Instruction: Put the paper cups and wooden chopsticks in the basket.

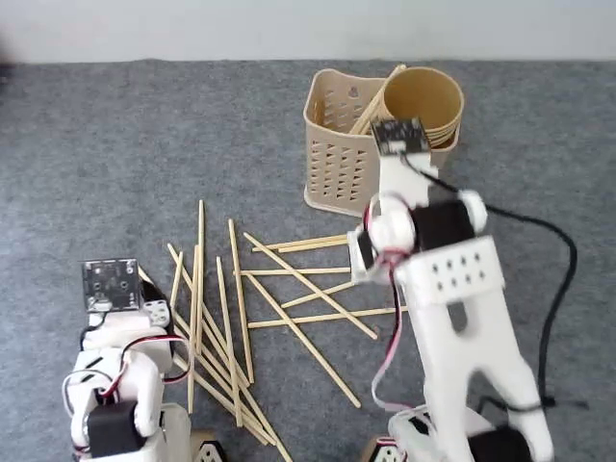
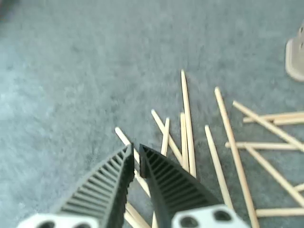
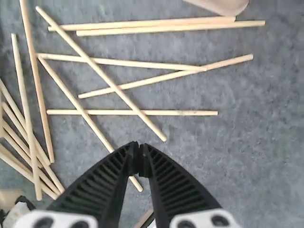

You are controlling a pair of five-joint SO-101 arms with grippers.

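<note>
A beige slotted basket stands at the back of the grey mat. A stack of brown paper cups sits in its right side, with a wooden chopstick leaning beside them. Several loose chopsticks lie scattered on the mat in front. My right gripper is shut and empty, hovering well above crossed chopsticks near the basket's foot. My left gripper is shut with nothing in it, over the left end of the chopstick pile.
The right arm rises in front of the basket and hides part of it. The left arm's base sits at the front left. Bare mat lies to the left and behind the chopsticks.
</note>
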